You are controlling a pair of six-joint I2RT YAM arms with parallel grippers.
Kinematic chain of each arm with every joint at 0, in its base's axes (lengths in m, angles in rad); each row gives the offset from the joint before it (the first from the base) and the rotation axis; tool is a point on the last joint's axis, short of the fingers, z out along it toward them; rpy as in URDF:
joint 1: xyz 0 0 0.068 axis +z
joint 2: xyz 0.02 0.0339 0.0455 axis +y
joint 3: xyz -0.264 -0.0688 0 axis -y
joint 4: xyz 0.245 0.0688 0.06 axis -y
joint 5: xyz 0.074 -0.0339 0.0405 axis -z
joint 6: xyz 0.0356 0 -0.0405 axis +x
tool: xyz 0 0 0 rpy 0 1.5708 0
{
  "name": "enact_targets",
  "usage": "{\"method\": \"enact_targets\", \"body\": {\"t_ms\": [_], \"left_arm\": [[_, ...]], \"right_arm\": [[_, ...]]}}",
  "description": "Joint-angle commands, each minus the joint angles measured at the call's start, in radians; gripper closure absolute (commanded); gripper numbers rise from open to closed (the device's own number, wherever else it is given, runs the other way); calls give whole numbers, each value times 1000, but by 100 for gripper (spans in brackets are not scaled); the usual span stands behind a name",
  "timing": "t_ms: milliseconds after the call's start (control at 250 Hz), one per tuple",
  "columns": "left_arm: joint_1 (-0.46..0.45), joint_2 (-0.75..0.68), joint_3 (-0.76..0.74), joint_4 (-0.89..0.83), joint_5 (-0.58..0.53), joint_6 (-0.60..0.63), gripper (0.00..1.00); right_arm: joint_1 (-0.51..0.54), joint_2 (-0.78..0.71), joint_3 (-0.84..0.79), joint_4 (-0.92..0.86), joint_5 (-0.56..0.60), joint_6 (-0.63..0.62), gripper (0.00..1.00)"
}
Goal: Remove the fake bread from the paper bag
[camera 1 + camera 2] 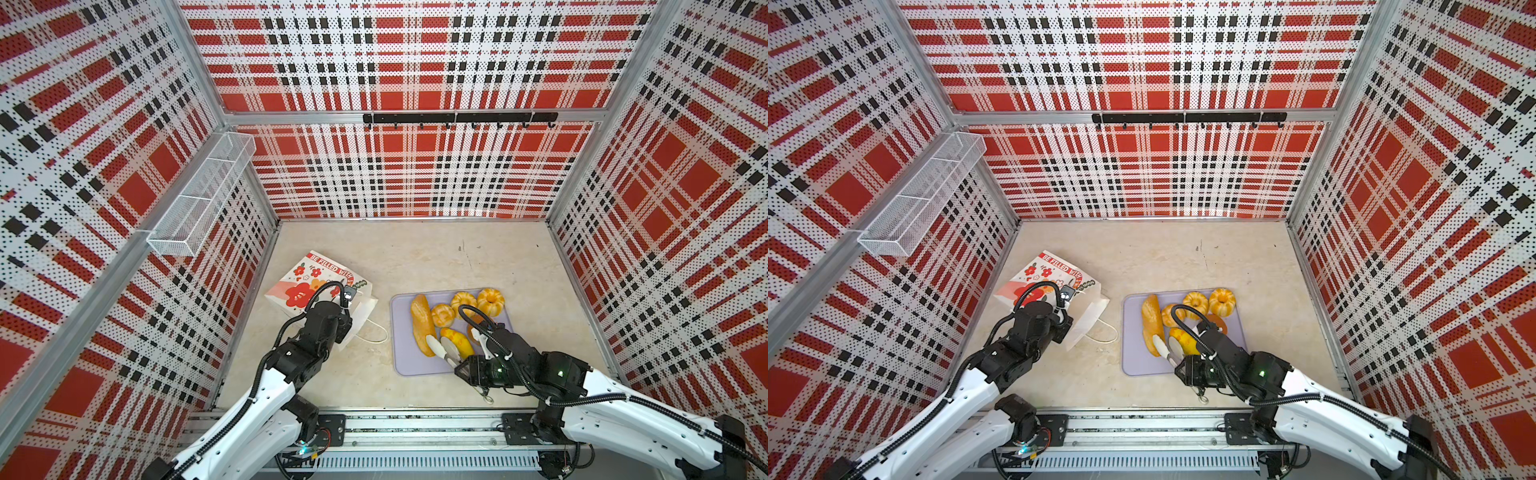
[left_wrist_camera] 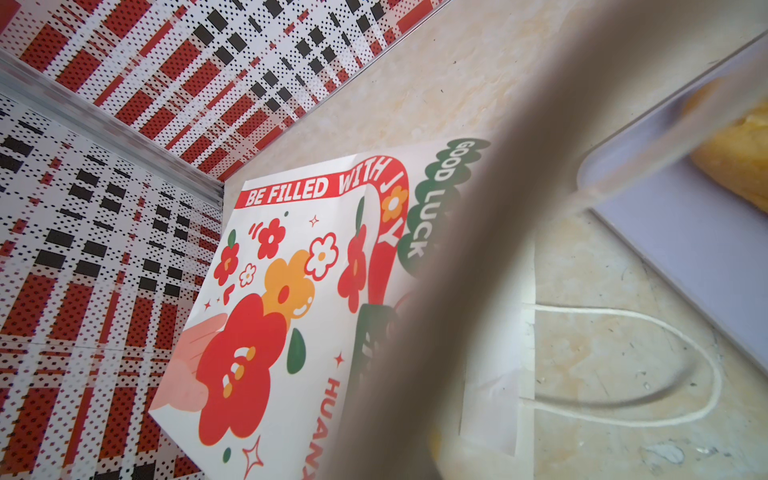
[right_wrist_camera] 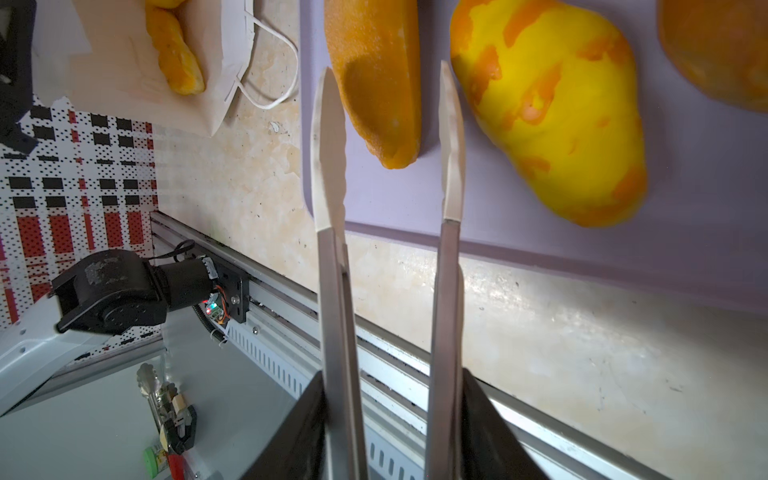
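The white paper bag (image 1: pixel 299 282) (image 1: pixel 1034 274) (image 2: pixel 291 332) lies on its side at the left. My left gripper (image 1: pixel 351 316) is at its mouth, shut on the raised rim; its fingers are hidden. One fake bread (image 3: pixel 176 50) shows inside the open bag (image 3: pixel 124 75). Several more lie on the lavender tray (image 1: pixel 405 361) (image 3: pixel 395 199): a long loaf (image 1: pixel 422 324) (image 3: pixel 374 83), a yellow oval roll (image 1: pixel 457 340) (image 3: pixel 552 116), ring buns (image 1: pixel 490 300). My right gripper (image 1: pixel 469 365) (image 3: pixel 390 424) holds metal tongs (image 3: pixel 332 270). The tongs' tips stand apart on either side of the loaf's end.
A cord handle (image 1: pixel 374 336) trails from the bag toward the tray. A wire basket (image 1: pixel 203 195) hangs on the left wall and a hook rail (image 1: pixel 457 118) on the back wall. The arms' mounting rail (image 1: pixel 415 428) runs along the front edge.
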State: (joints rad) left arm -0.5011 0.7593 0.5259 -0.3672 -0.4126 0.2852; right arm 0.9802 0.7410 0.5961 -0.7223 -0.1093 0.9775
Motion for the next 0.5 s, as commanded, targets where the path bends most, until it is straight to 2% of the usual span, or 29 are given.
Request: {"method": "enact_targets", "body": {"t_ms": [0,104,228,352,496], "left_arm": [[-6,-2,-7,17,-10,-4,100],[-7,-3,-7,17,-10,-4,100],[-7,-6,-7,17,-10,-4,100],[-7,-7,-6,17,-10,-4,100],[-7,-5,-8,18,-4,-4,100]], "right_arm": [[-5,-13,90,-57,36,-51,53],[-4,15,150,-92,55,-85,56],[-11,80,198,-101,70,-129,69],[-20,170,237,-94,80,-177,87],[-43,276,269,-92,82,-236,96]]}}
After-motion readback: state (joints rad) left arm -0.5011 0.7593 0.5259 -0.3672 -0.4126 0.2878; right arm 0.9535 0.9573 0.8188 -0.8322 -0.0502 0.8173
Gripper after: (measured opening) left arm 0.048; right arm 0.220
